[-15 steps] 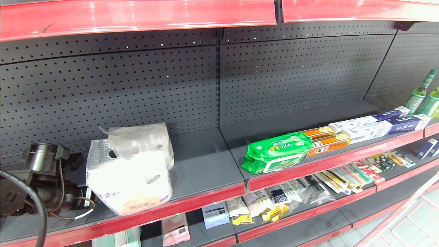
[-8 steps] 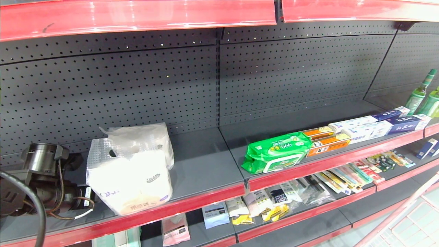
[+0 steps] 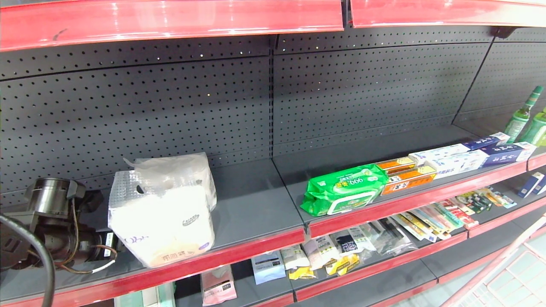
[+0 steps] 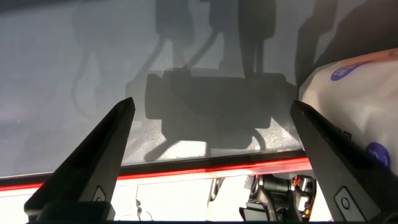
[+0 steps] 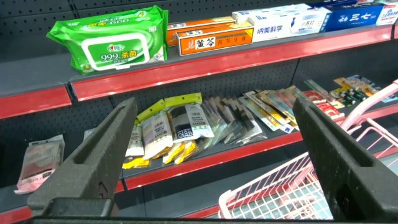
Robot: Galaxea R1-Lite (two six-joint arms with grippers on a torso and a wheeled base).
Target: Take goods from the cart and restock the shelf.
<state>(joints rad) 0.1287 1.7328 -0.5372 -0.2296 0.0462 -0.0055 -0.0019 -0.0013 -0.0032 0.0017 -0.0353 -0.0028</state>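
A white tissue roll pack point(image 3: 162, 213) in clear plastic stands on the grey shelf point(image 3: 256, 204) near its red front edge. My left arm point(image 3: 55, 221) lies on the shelf just left of the pack. In the left wrist view my left gripper point(image 4: 211, 104) is open over bare shelf board point(image 4: 74, 62), with nothing between its fingers and the tissue pack point(image 4: 360, 106) beside one finger. My right gripper point(image 5: 214, 102) is open and empty, facing the shelf front above the pink cart point(image 5: 280, 196). A corner of the cart point(image 3: 512, 273) sits at the lower right.
A green wipes pack point(image 3: 343, 187) point(image 5: 112, 43), orange boxes point(image 3: 403, 175) and toothpaste boxes point(image 3: 460, 157) line the shelf's right half. Green bottles point(image 3: 522, 117) stand at the far right. Small packets point(image 3: 341, 251) fill the lower shelf. Another red shelf edge point(image 3: 170, 21) runs overhead.
My left arm has stayed still beside the tissue pack. The pack and the other goods stay where they were.
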